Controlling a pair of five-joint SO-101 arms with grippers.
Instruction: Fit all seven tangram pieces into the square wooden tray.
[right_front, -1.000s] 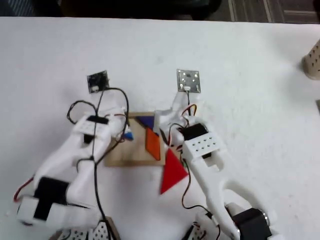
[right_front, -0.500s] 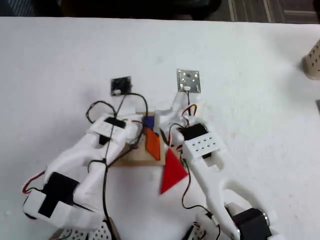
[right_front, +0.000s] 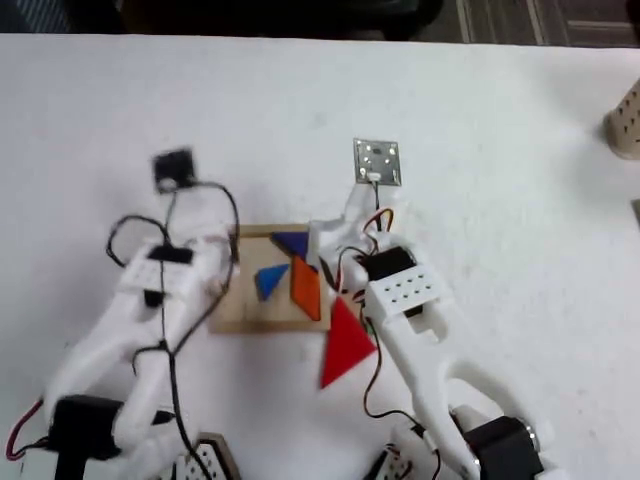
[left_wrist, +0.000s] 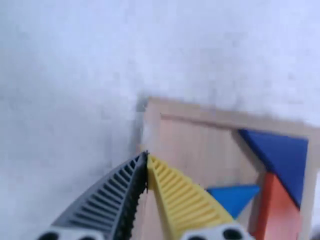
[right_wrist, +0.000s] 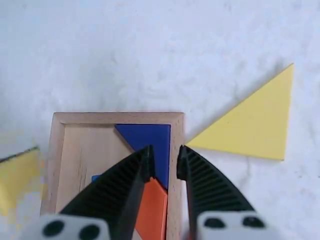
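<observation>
While the flat red triangle piece (right_front: 345, 342) lies on the table (right_front: 500, 150) just off the square wooden tray (right_front: 245, 312), its long edge runs away from the tray's corner, square corner toward the right arm (right_front: 420, 330) | judged light, stiff, slick: pinch across edges | left gripper (left_wrist: 146, 165) pressed together, empty | right gripper (right_wrist: 164, 155) slightly parted, empty

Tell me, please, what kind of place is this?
Probably a robotics lab bench: a left arm and a right arm side by side at a white table, over a tray of tangram pieces.
</observation>
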